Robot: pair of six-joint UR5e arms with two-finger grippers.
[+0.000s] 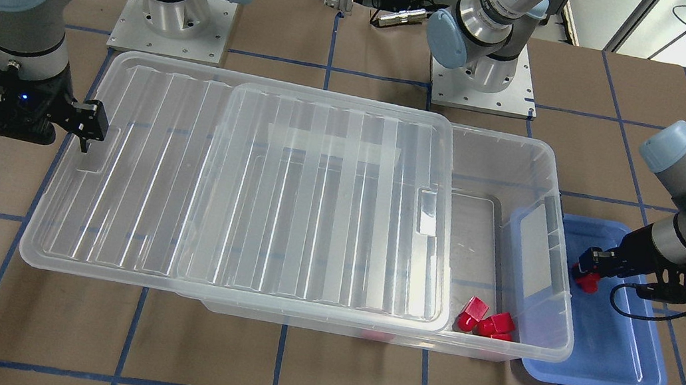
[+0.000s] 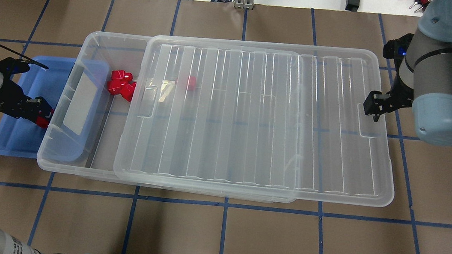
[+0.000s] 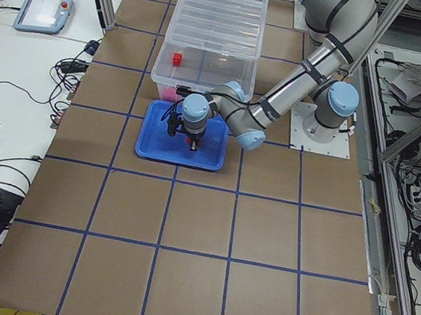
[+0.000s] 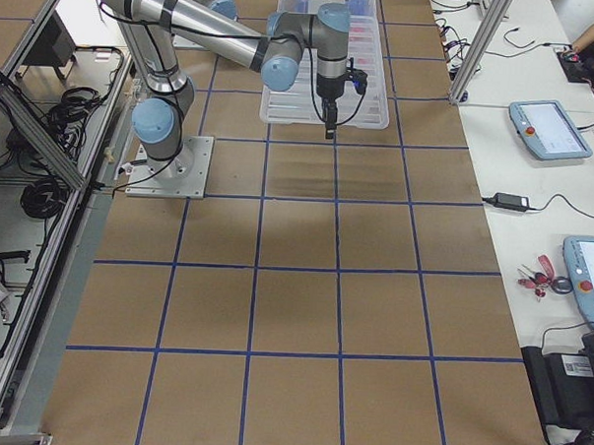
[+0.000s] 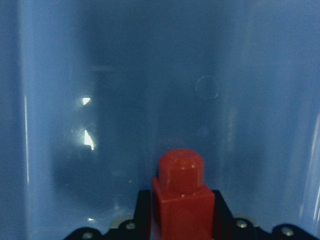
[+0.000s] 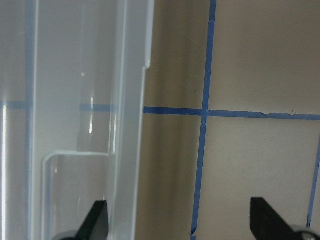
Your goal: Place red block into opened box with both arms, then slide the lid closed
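Readiness explains both poses: my left end effector [image 1: 581, 273] is clamped on the small red plastic block [image 5: 182, 195] over the shallow blue tray [image 1: 616, 352], beside the uncovered end of the clear storage box [image 1: 560, 176]. My right end effector [image 6: 180, 220], jaws apart, straddles the far edge of the ribbed clear lid [image 1: 249, 193], placed to push it.

The lid [image 2: 253, 117] lies on the box [image 2: 74, 169], tray [image 2: 13, 139] beside it.
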